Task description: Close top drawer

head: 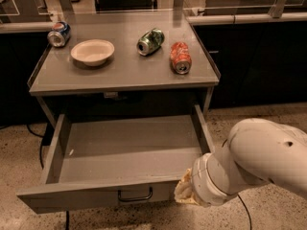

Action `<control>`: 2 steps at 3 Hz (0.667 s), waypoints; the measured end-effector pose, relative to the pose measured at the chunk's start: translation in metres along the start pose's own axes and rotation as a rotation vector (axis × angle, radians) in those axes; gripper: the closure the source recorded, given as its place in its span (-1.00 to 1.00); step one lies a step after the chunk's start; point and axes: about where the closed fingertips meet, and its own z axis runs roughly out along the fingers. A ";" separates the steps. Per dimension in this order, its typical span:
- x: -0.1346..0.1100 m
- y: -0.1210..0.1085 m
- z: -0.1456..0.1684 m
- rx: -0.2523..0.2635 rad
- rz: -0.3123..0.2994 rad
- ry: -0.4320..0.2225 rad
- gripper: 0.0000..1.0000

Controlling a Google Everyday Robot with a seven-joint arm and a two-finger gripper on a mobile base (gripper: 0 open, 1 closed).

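Note:
The top drawer [124, 152] is a wide, deep grey metal drawer pulled far out of the cabinet, and nothing large lies inside it. Its flat front panel [72, 198] carries a small dark wire handle [135, 195] at centre. My white arm [259, 157] comes in from the lower right. My gripper [183, 191] is at the right end of the drawer's front panel, right against it or just in front of it. The arm's wrist hides most of the gripper.
On the cabinet top [120, 73] lie a white bowl [92, 51], a blue can [58, 34], a green can [150, 41] and a red can [180, 57], the cans on their sides. Dark counters stand behind and to the right. A speckled floor [19, 147] surrounds the cabinet.

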 end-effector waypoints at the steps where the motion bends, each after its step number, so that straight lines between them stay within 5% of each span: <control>1: -0.001 -0.001 0.004 -0.001 -0.001 -0.007 1.00; 2: -0.002 -0.004 0.017 -0.003 -0.004 -0.017 1.00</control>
